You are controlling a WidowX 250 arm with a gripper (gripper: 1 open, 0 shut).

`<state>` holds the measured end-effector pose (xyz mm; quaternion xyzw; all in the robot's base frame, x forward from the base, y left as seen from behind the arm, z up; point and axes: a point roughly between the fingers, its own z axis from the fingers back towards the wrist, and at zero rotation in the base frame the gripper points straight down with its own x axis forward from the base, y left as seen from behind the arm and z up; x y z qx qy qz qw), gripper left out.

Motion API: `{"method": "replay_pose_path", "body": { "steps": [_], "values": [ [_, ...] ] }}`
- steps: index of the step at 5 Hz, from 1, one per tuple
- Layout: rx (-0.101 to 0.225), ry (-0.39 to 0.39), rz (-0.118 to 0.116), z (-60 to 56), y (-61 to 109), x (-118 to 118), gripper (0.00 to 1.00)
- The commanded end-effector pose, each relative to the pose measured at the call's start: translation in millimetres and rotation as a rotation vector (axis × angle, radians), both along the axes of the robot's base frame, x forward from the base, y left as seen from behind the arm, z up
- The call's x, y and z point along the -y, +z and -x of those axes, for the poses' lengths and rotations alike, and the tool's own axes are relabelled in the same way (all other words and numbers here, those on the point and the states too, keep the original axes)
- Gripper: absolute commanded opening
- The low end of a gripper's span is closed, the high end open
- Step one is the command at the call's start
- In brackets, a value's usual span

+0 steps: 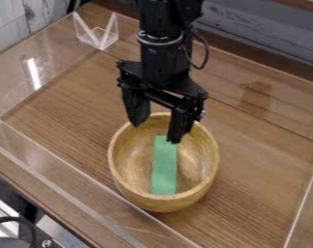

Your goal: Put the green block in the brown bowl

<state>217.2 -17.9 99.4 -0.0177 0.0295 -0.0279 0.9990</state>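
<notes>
The green block lies flat inside the brown bowl. It rests on the bottom of the bowl, a little toward the 6 o'clock side of the middle. It is a long thin bar, and it runs from about 12 o'clock to 6 o'clock. Nothing is holding it. It looks like it sits on the wood all by itself.

The bowl is big and round, with a thick rim and lines in the wood. It sits on the tabletop near the front.

Right above the bowl, toward its 12 o'clock edge, hangs the gripper. It is black and points straight down. Its two fingers are spread apart and there is nothing between them. The tips are above the top end of the block and do not touch it.

So I think the job is pretty much done. The block is in the bowl, and that is what was asked. All that seems left is for the arm to lift away.

Clear walls stand around the tabletop. At about 11 o'clock, far back, there is a small clear stand.

I cannot see any words, labels or brand names anywhere.
</notes>
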Motion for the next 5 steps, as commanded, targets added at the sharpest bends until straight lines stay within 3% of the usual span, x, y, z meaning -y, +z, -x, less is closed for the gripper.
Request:
{"method": "replay_pose_path", "body": {
  "steps": [1,5],
  "values": [
    [0.078,0.007,0.005,-11.3,18.8,-2.6,1.00],
    [0.100,-0.004,-0.001,-13.0,25.1,-6.3,1.00]
  ]
}}
